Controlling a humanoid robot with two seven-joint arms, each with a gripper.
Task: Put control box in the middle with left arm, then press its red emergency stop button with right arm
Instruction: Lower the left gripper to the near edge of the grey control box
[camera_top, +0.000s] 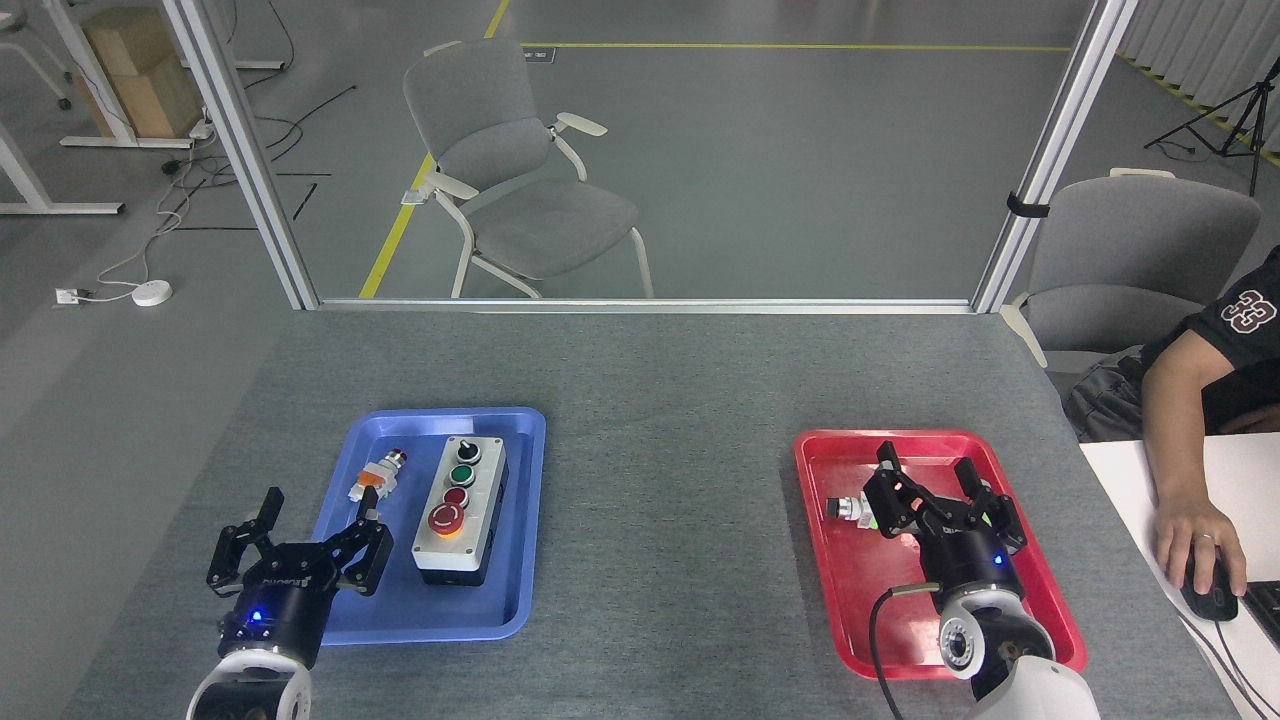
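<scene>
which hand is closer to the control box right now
Left. The left hand hovers open at the blue tray's near-left edge, just left of the control box. The right hand is far off, over the red tray.

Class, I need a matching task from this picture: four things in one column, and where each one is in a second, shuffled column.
Things:
1. control box
2. left gripper
3. right gripper
4. chair

Places:
a. over the red tray
b. on the floor beyond the table
c. lying in the blue tray
d. at the blue tray's left edge

Pairs: 1-c, 2-d, 3-a, 4-b
</scene>
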